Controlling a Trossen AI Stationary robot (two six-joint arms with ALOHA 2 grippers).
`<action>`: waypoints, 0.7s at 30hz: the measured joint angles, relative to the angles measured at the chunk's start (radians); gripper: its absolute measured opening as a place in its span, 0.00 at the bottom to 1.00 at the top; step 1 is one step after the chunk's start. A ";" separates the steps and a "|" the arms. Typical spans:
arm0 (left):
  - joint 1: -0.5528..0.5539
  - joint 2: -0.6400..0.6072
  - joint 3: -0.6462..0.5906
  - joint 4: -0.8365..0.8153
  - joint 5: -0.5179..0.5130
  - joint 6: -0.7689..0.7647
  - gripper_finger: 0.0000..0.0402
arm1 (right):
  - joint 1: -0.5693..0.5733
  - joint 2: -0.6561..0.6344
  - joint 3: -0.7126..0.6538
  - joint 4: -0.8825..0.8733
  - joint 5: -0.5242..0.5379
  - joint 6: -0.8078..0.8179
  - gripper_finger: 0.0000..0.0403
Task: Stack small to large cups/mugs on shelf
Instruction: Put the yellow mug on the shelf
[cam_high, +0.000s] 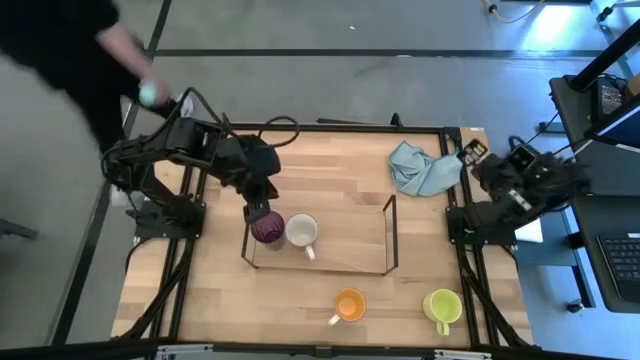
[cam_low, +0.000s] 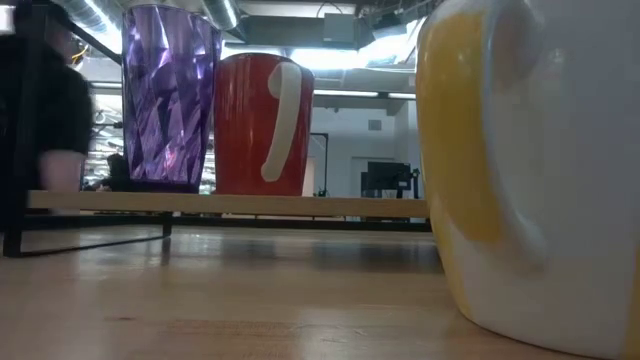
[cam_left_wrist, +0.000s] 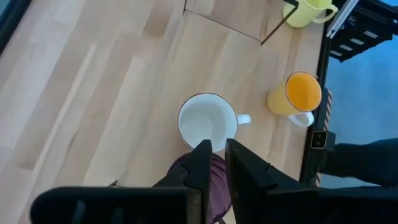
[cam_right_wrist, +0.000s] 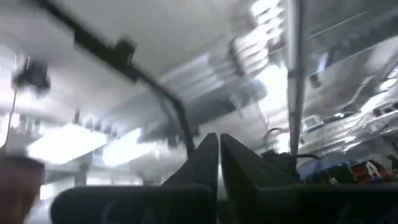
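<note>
1. The left tool (cam_high: 258, 210) hung right over the purple cup (cam_high: 267, 228) at the left end of the wire shelf (cam_high: 388, 235), its fingers (cam_left_wrist: 200, 163) drawn close together with only a thin gap, holding nothing.
2. From the left wrist, those fingers hovered above the purple cup (cam_left_wrist: 208, 183), and the white-inside mug (cam_left_wrist: 206, 121) sat just beyond the tips.
3. The white-inside mug (cam_high: 301, 231) stood touching or just beside the purple cup on the shelf, handle pointing toward the desk's front edge.
4. Low across the desk (cam_low: 250, 300), the purple cup (cam_low: 167, 95) and the red-sided mug (cam_low: 262, 125) stood upright, side by side on the shelf's wooden board (cam_low: 230, 203).
5. The orange mug (cam_high: 349, 305) and the yellow-green mug (cam_high: 442, 307) sat on the desk near its front edge, well apart from the shelf.
6. The right tool (cam_high: 470, 152) was moving at the desk's right edge, beside the light blue cloth (cam_high: 420, 168); its fingers (cam_right_wrist: 205, 158) were pressed nearly together, gripping nothing.
7. A person in dark clothing (cam_high: 70, 50) stood off the desk's far left corner.
</note>
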 joint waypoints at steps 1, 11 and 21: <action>0.001 -0.001 0.000 -0.002 0.000 0.004 0.10 | 0.000 0.076 0.086 -0.061 -0.027 -0.037 0.05; -0.035 -0.052 -0.025 -0.068 -0.012 0.056 0.10 | -0.032 0.688 0.954 -1.567 0.277 0.288 0.05; -0.111 -0.292 -0.149 -0.070 -0.203 0.029 0.10 | 0.073 1.056 1.265 -2.037 0.129 0.589 0.05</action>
